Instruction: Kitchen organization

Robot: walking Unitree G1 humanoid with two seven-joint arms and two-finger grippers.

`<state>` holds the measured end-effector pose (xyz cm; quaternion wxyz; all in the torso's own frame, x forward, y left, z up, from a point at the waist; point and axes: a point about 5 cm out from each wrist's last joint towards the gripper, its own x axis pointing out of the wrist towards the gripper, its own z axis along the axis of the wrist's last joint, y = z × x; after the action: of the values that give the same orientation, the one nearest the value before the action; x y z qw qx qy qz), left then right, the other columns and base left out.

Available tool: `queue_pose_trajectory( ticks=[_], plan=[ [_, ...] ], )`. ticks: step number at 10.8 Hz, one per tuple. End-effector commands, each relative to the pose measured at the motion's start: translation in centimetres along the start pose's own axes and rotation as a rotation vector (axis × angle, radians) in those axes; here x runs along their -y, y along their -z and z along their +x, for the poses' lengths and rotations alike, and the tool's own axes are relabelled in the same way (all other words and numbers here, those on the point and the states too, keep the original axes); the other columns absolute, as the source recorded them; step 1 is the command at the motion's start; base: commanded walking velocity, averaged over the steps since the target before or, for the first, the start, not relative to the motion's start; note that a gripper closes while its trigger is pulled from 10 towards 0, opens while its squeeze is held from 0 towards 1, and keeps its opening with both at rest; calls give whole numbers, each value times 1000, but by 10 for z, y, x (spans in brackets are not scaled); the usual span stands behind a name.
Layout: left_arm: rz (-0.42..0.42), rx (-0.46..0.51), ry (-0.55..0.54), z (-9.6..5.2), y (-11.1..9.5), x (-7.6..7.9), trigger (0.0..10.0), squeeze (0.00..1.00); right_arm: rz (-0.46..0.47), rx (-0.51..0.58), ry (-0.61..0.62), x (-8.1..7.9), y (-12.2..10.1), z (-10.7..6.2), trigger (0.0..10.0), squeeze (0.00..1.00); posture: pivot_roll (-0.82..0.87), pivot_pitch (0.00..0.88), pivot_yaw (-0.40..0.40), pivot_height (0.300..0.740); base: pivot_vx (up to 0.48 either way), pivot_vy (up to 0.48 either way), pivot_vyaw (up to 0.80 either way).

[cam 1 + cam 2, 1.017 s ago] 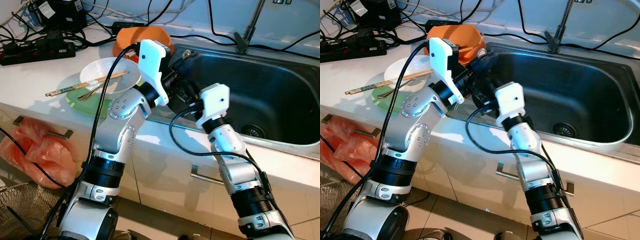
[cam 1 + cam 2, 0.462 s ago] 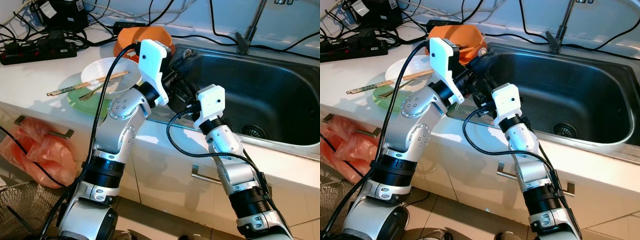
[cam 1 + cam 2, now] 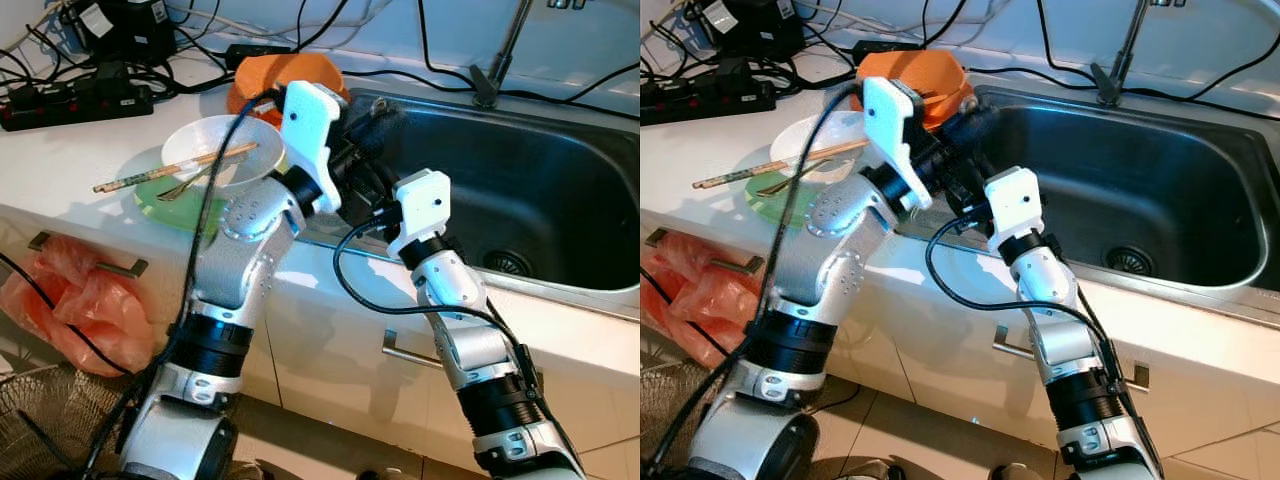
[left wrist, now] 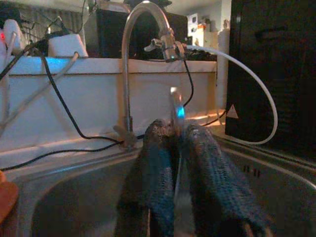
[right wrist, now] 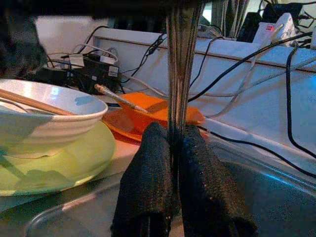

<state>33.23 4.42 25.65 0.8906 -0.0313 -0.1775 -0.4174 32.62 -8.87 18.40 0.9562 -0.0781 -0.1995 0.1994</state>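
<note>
Both grippers meet at the left rim of the steel sink (image 3: 540, 170). My left gripper (image 4: 175, 133) is shut on a thin metal utensil (image 4: 177, 106) whose shiny tip sticks out past its fingers, pointing across the basin toward the faucet (image 4: 129, 59). My right gripper (image 5: 173, 136) is shut on the metal utensil's shaft (image 5: 181, 64), which rises between its fingers toward the left gripper. In the head views the left gripper (image 3: 372, 112) sits just above the right gripper (image 3: 362, 190); the utensil is hidden between them.
On the counter to the left, a white bowl (image 3: 215, 150) with chopsticks (image 3: 170, 168) rests on a green plate (image 3: 165, 208). Orange dishes (image 3: 270, 75) lie behind it. Power strips (image 3: 75, 100) and cables line the back. A red bag (image 3: 70, 310) hangs on a cupboard handle.
My right gripper has stayed close to the left gripper at the sink's rim. The left arm's elbow has shifted slightly right.
</note>
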Motion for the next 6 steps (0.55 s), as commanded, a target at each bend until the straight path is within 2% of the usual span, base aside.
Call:
queue_pose_trajectory(
  ticks=[1,6],
  plan=[
    [0,-22,7,-1,4,3,10000,1000,2,-11,26,5,2,-1,0,0,-8,58,23,740,0,0,0],
    [6,-14,-28,-4,3,-1,10000,1000,-6,-24,66,13,3,0,0,0,-3,63,19,740,0,0,0]
  ],
)
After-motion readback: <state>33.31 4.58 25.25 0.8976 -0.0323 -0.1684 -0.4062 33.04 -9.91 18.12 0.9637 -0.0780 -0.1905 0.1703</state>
